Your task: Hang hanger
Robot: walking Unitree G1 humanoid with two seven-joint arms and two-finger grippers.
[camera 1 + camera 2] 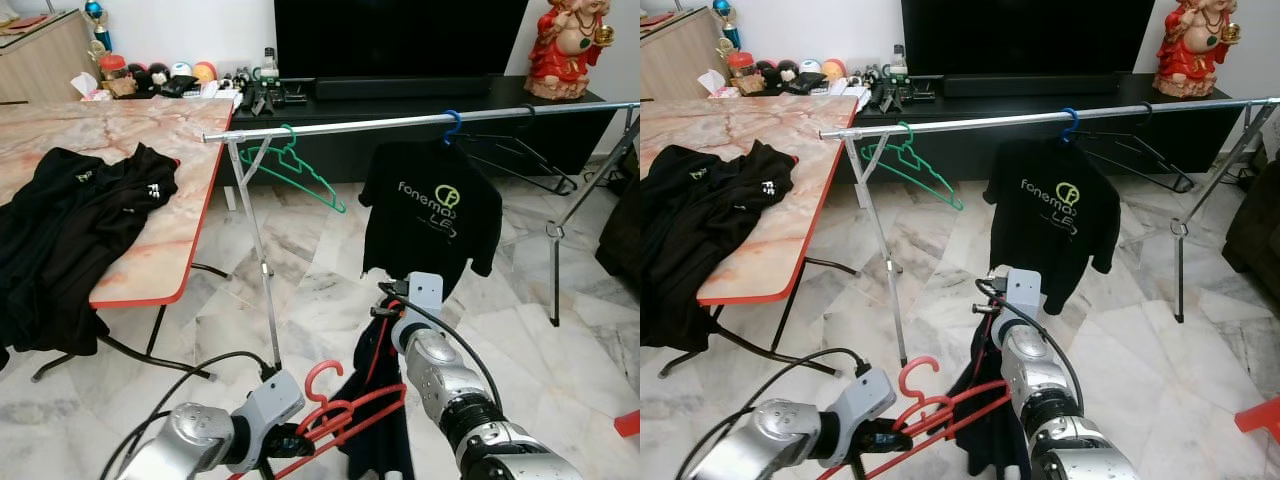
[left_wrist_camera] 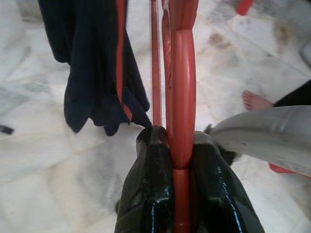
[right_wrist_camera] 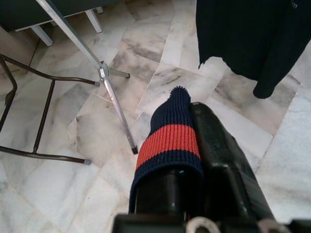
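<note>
Glossy red plastic hanger (image 1: 345, 415), navy knit garment (image 3: 170, 138)

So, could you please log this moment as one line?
left gripper: shut on red hanger | right gripper: shut on navy garment | rail: not reached

Red hanger (image 1: 345, 420) bottom cut off.

I see black garments (image 1: 70, 215) heaped at the left edge of the marble tabletop (image 1: 150, 135). Beyond its far edge, a dark TV console (image 1: 420, 110) carries a red-and-gold statue (image 1: 568, 45) at its right end, below a television (image 1: 400, 35).
</note>
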